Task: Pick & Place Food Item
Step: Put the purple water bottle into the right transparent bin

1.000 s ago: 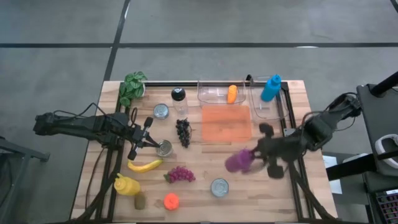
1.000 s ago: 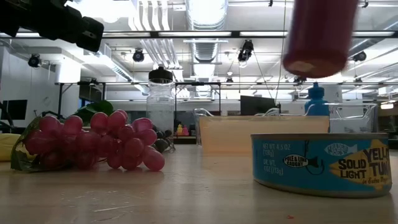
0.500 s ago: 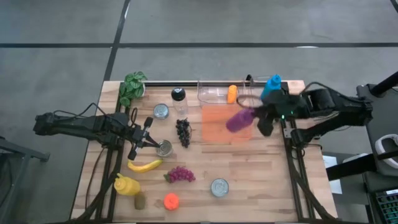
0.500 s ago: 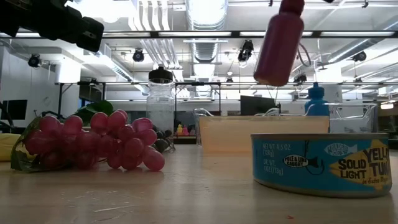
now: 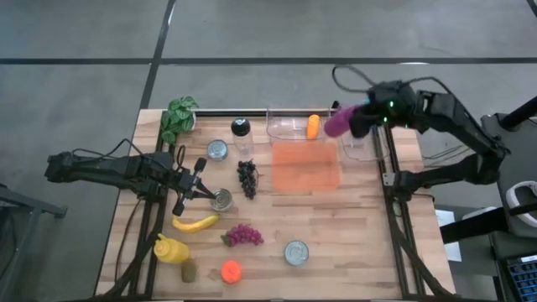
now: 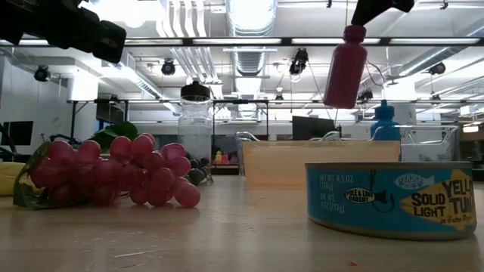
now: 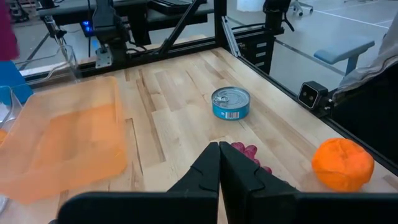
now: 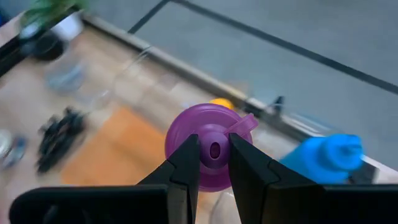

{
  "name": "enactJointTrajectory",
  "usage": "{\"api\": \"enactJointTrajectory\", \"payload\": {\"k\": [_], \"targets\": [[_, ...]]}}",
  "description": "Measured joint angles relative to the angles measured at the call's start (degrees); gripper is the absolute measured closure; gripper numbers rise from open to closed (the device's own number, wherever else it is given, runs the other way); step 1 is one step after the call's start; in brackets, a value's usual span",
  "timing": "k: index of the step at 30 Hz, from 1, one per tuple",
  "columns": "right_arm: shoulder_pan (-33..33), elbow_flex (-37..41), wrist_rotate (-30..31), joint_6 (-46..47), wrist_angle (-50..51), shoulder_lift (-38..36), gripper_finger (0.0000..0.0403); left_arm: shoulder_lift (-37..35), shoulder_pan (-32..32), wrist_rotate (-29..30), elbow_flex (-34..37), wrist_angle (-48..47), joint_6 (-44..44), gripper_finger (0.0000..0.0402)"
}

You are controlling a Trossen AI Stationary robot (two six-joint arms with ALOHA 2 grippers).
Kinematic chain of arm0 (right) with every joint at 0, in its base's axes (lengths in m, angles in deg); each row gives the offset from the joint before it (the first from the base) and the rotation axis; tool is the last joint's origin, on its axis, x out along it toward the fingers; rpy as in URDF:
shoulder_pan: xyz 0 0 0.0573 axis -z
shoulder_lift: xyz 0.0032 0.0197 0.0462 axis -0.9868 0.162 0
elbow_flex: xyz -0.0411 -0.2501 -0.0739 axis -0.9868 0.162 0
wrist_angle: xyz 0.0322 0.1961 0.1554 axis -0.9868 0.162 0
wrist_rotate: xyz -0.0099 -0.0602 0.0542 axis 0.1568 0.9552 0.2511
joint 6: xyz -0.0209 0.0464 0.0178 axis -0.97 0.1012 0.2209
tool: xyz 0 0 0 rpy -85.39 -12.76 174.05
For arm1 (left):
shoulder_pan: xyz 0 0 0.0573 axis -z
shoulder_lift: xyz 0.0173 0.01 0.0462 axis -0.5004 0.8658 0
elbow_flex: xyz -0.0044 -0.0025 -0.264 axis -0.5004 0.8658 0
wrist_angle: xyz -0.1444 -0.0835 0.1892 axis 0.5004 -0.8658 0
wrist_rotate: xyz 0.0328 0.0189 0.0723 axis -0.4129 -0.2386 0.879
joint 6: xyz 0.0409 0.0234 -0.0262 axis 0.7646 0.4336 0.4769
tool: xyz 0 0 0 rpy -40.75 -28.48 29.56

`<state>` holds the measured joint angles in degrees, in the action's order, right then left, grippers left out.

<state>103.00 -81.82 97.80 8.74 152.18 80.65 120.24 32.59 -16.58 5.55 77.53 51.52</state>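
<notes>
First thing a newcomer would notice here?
The purple bottle, held in the right pincer high above the clear bins at the table's far edge. Next, the food spread over the wooden table, and the shut left pincer beside a small can.

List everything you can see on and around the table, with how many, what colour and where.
Plant: one, green, far left corner.
Cans: three, silver-topped; one near the plant, one by the left gripper, one blue-sided at the near edge.
Jar: one, clear, black lid, beside the far can.
Grapes: two bunches, dark mid-table, red nearer.
Banana: one, yellow, left side.
Mustard bottle: one, yellow, near left corner.
Kiwi: one, brown, beside it.
Orange: one, near edge.
Bin: one, orange, centre.
Bins: two, clear, far edge; one holds a small orange item, the other a blue bottle.
Purple bottle: one, held aloft over the bins.
Left gripper: shut, empty.
Right gripper: shut on the purple bottle.
</notes>
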Motion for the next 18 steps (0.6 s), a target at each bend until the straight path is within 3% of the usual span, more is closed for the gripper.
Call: {"api": "enactJointTrajectory", "payload": {"k": [7, 18], "targets": [[10.8, -0.5, -0.1, 0.1, 0.4, 2.6, 0.0339, 0.0, 0.0, 0.0, 0.0, 0.0, 0.0, 0.0395], [18.4, -0.5, -0.4, -3.0, -1.2, 10.7, 0.0339, 0.0, 0.0, 0.0, 0.0, 0.0, 0.0, 0.0395]]}}
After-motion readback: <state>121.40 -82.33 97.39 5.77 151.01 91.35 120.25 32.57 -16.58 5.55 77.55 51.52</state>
